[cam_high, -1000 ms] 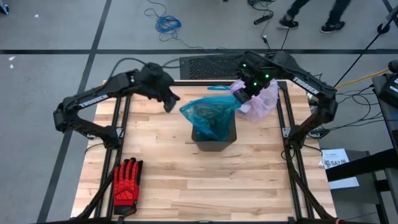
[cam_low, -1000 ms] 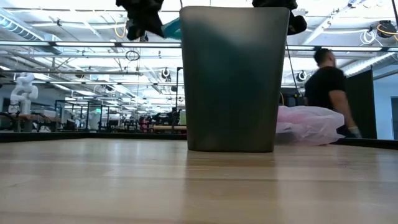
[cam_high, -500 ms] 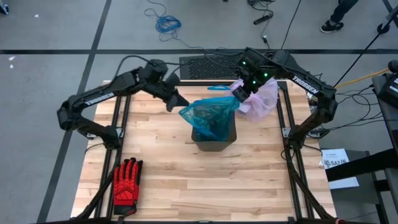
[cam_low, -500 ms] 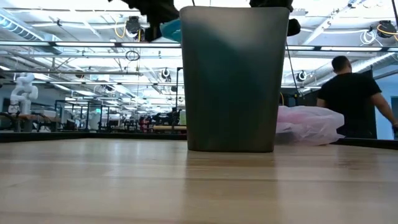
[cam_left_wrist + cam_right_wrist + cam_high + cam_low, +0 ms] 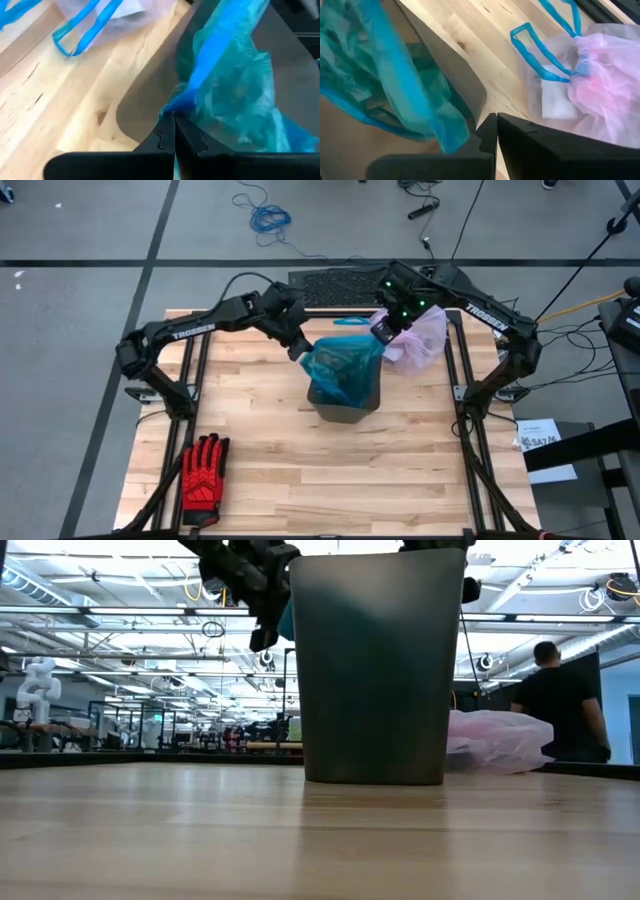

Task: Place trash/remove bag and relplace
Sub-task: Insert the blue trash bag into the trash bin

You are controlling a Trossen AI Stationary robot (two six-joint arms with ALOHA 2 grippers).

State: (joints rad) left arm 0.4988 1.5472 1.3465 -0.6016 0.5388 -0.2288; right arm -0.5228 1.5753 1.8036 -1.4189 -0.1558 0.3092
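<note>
At worktop (image 5: pixel 260 470) centre, dark bin (image 5: pixel 345 402) draped with teal bag (image 5: pixel 340 365), left pincer (image 5: pixel 297 348) closed on teal bag's edge, right pincer (image 5: pixel 380 331) closed at opposite rim, holding nothing seen, pink bag (image 5: pixel 420 340) tied, lying beside bin, red glove (image 5: pixel 203 470) at near corner.

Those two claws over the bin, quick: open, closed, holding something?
Left gripper: closed, pinching the edge of the teal-blue bag.
Right gripper: closed; whether it grips anything cannot be told.
</note>
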